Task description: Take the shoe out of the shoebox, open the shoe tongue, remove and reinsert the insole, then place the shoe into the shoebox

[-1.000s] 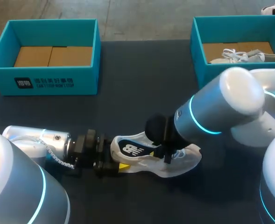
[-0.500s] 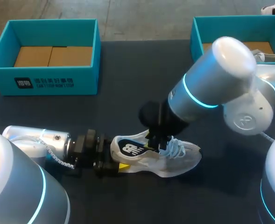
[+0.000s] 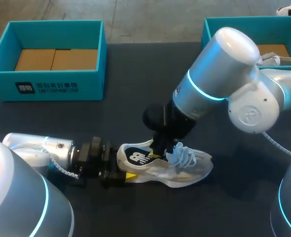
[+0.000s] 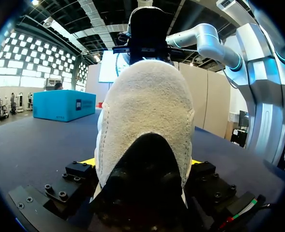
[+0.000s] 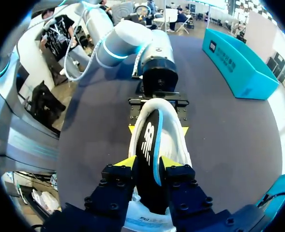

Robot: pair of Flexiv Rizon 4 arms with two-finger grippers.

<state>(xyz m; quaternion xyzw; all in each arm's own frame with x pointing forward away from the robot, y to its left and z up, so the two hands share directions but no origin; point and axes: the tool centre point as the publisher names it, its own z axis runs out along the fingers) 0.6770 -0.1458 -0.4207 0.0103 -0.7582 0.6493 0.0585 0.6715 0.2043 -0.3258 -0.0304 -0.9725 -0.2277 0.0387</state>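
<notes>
A white sneaker (image 3: 187, 167) stands upright on the dark table, heel toward my left arm. My left gripper (image 3: 121, 171) stands wide, with a yellow tip on each side of the heel (image 4: 147, 121), gripping it. The black insole (image 3: 137, 157), with a white logo and a blue edge, lies inside the shoe. My right gripper (image 3: 161, 148) comes down from above the laces. In the right wrist view it (image 5: 148, 163) is partly open over the insole (image 5: 149, 140), with the left gripper (image 5: 157, 129) at the heel beyond.
A teal shoebox (image 3: 51, 86) with a bare cardboard floor stands at the back left. A second teal box (image 3: 209, 54) at the back right holds another white shoe (image 3: 249, 59). Bare table lies between the boxes and the sneaker.
My right arm has swung upward and to the left, uncovering the laces and toe. Its fingers have closed a little over the insole. The left arm and shoe stayed put.
</notes>
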